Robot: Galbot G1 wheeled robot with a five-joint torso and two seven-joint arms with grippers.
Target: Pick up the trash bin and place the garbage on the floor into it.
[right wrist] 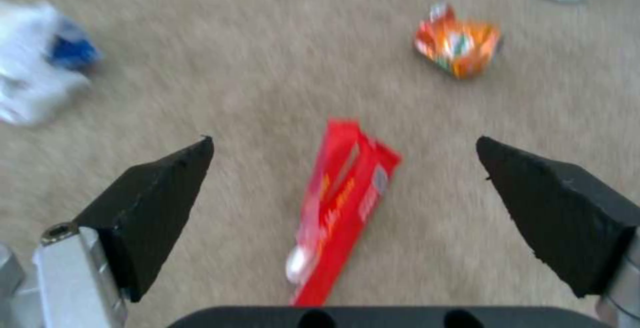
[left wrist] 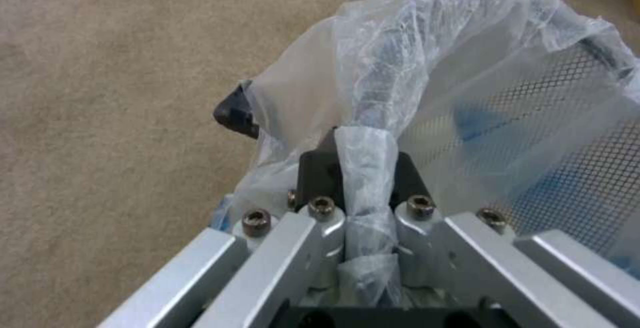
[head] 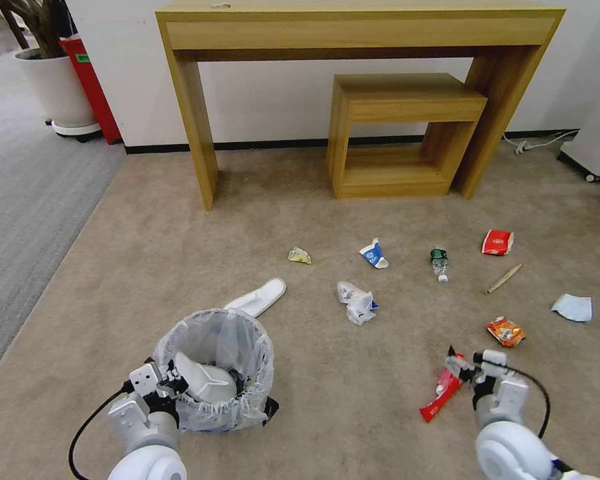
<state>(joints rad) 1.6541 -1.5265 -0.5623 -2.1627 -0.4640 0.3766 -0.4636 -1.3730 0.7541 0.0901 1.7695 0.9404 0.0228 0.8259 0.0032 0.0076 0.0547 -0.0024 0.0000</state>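
The left hand is clamped tight on the rim of the trash bin, with the frilled bag liner pinched between its fingers. The bin sits low at the robot's left, and one white slipper already lies inside it. A second white slipper lies on the floor just behind the bin.

The right hand hovers with its fingers spread wide, empty, directly over a long red wrapper that lies flat on the carpet between them.

Just beyond that wrapper is an orange packet, and farther right a pale blue mask. Behind these lie a wooden stick, a green-label bottle, and another red wrapper. Toward the middle are a blue-white carton, a crumpled white bag, and a small yellowish scrap. All lie well apart from each other, and nothing stands between the right hand and its wrapper.

The beige carpet meets a grey ribbed carpet at the left. Against the white wall stands a wooden console with a smaller wooden shelf unit tucked under it; a white planter and a red object stand at the far left.
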